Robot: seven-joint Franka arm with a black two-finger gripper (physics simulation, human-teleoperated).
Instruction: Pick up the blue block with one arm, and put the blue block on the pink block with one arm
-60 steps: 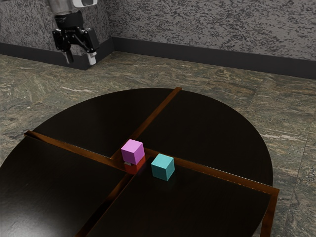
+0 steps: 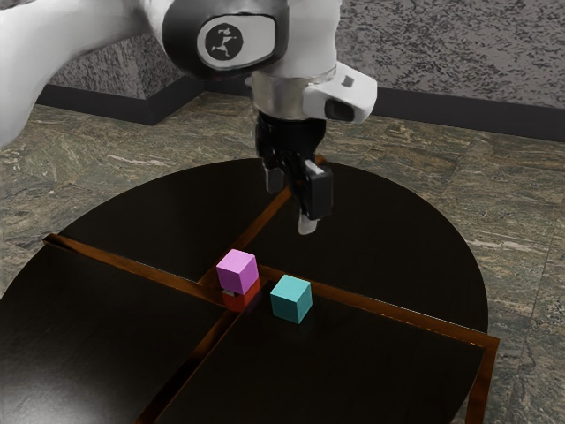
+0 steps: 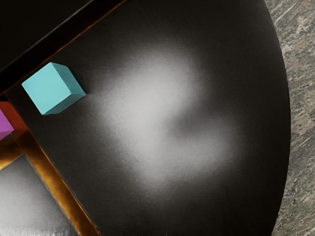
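The blue block, cyan in colour, rests on the dark round table close to the crossing of the wooden rails. Just to the exterior view's left of it, the pink block sits on top of a red block at the crossing. My gripper hangs open and empty above the table, farther back than both blocks and well above them.
Raised orange-brown wooden rails cross the table and split it into quarters. The table's rim curves around, with stone floor beyond it. A speckled wall stands behind.
My arm has swung from the far upper left, near the wall, to a spot over the table's middle, behind the blocks. The blocks have not moved.
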